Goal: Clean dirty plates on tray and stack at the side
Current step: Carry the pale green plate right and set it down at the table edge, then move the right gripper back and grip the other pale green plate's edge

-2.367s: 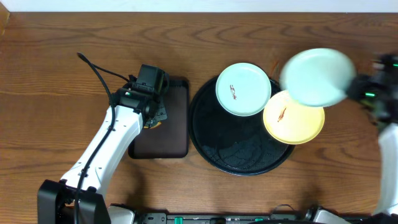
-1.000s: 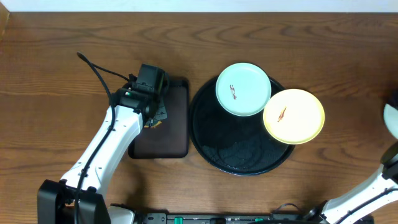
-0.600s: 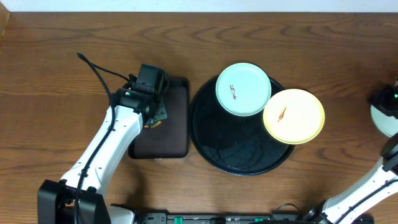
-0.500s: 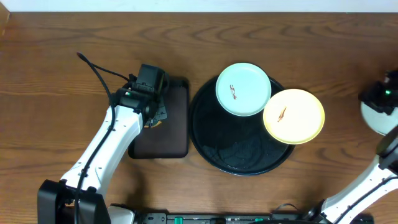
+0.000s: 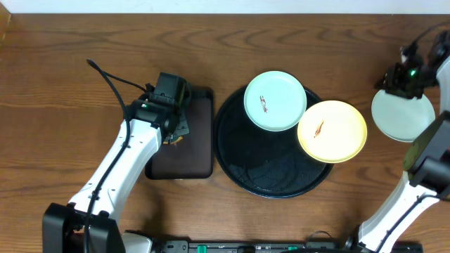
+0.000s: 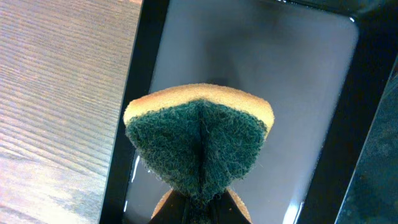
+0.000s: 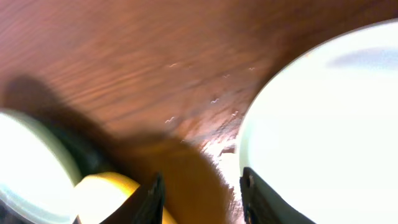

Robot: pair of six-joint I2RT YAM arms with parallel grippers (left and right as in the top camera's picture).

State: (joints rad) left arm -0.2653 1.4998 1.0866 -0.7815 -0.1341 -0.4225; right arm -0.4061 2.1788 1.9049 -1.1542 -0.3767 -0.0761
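Note:
Two dirty plates rest on the round black tray [image 5: 271,176]: a mint-blue plate [image 5: 275,100] at its far side and a yellow plate [image 5: 332,131] over its right rim, each with a brown-red smear. A third pale mint plate [image 5: 402,116] lies flat on the table to the tray's right, with no smear showing. My right gripper [image 5: 399,79] hovers at that plate's far edge; in the right wrist view the right gripper [image 7: 202,202] is open, with bare wood between its fingers and the plate [image 7: 323,124] beside the right one. My left gripper [image 6: 199,214] is shut on a green-and-yellow sponge [image 6: 199,143].
The left gripper [image 5: 173,132] holds the sponge over a smaller rectangular black tray [image 5: 197,151], just left of the round tray. The right arm's links run down the table's right edge. Bare wooden table lies along the far side and at the left.
The right gripper carried the pale mint plate in from the right edge toward the tray and now stands open beside it. The left arm and sponge have not moved.

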